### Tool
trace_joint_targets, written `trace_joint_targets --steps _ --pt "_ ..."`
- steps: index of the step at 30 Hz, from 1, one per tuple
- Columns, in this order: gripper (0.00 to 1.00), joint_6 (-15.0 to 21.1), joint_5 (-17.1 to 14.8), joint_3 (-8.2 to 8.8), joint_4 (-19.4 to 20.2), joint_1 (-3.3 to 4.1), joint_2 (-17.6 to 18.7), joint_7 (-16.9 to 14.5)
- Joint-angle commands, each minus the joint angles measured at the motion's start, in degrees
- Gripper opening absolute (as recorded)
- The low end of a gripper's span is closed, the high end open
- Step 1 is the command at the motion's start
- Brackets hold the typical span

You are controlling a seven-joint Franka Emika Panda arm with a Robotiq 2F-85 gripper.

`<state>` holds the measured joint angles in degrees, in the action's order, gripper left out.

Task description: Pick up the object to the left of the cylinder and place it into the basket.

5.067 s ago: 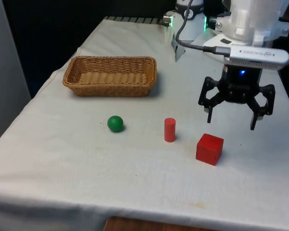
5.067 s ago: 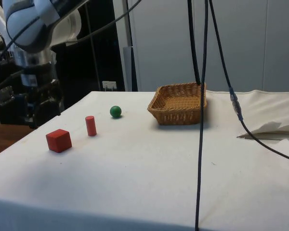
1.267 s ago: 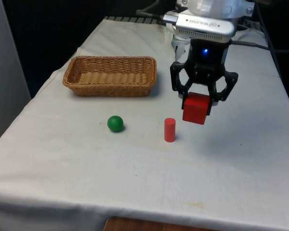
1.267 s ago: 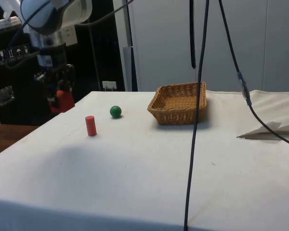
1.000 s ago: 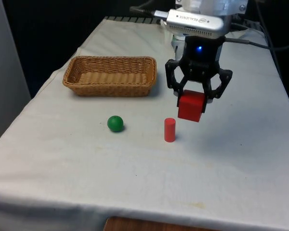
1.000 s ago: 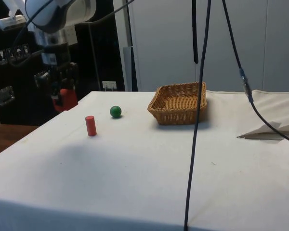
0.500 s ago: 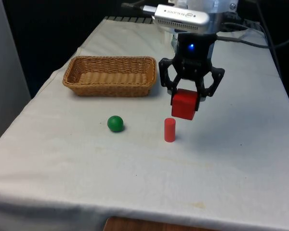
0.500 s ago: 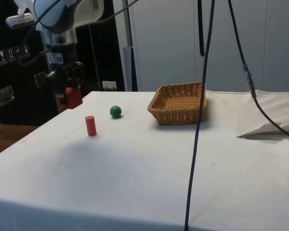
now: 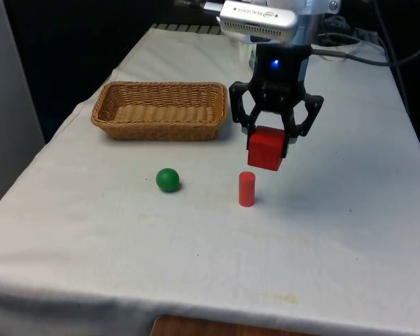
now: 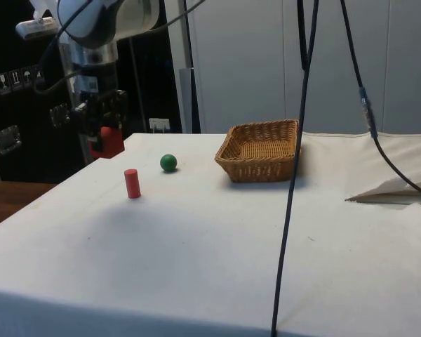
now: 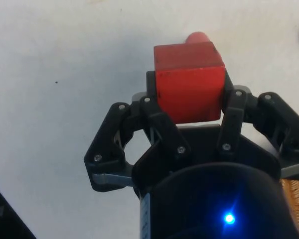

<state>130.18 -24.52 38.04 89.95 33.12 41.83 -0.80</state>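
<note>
My gripper (image 9: 267, 143) is shut on a red cube (image 9: 265, 148), held in the air just above and behind the red cylinder (image 9: 246, 189). In the side view the gripper (image 10: 105, 137) carries the cube (image 10: 109, 142) above the table, over the cylinder (image 10: 132, 183). In the wrist view the cube (image 11: 189, 81) sits between the fingers (image 11: 154, 117), with the cylinder's top (image 11: 198, 38) peeking past it. A green ball (image 9: 168, 180) lies on the cloth at the cylinder's left in the front view. The wicker basket (image 9: 159, 126) stands behind the ball, empty.
The basket (image 10: 261, 167) and the ball (image 10: 168, 163) also appear in the side view. A black cable (image 10: 292, 168) hangs down in the side view's foreground. Folded cloth (image 10: 396, 186) lies at the side view's right. The table's edges run close to the basket's far side.
The gripper, holding the red cube, has drifted toward the front view's left and slightly up, from right of the cylinder to just over it. Ball, cylinder and basket have not moved.
</note>
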Motion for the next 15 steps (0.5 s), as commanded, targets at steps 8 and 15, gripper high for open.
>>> trace_joint_targets --steps 8,15 --pt "0.03 2.12 0.29 0.69 4.24 0.92 -2.41 -0.63" --pt "0.03 2.98 0.17 1.15 6.82 0.80 -3.72 -2.01"
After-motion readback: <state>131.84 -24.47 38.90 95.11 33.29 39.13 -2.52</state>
